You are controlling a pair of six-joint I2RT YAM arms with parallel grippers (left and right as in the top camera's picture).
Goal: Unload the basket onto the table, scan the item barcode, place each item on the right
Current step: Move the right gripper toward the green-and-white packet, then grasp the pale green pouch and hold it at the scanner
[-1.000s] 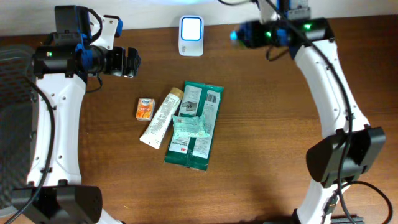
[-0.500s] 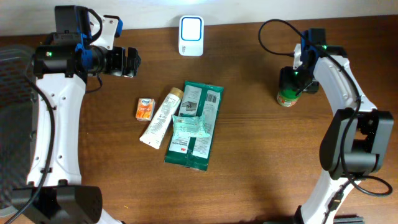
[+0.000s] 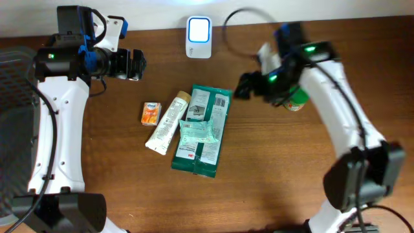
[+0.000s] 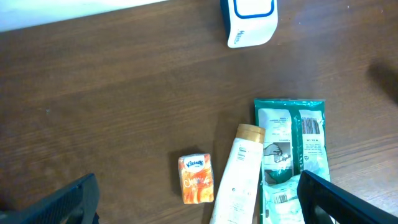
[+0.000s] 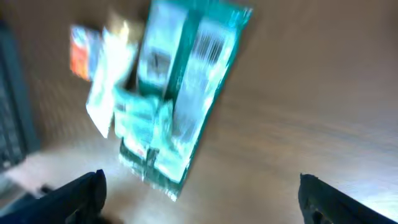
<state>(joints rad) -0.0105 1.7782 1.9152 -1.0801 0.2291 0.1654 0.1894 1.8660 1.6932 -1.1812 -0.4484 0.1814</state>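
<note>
Overhead: packet (image 3: 206,158) near scanner (image 3: 198,37)

Soft, even light covers the bench (image 3: 272,168), the overhead view sharp save for the smeared right arm (image 3: 336,90) and the glaring face of the scanner (image 3: 198,29), the left wrist view crisp, the right wrist view blurred, its green packet (image 5: 193,68) streaked

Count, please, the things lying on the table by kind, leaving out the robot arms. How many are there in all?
Scanner: 1
Orange tissue pack: 1
Cream tube: 1
Dark green package: 1
Pale green packet lying on that package: 1
Green container, partly hidden: 1
Dark bin: 1
Total: 7
</note>
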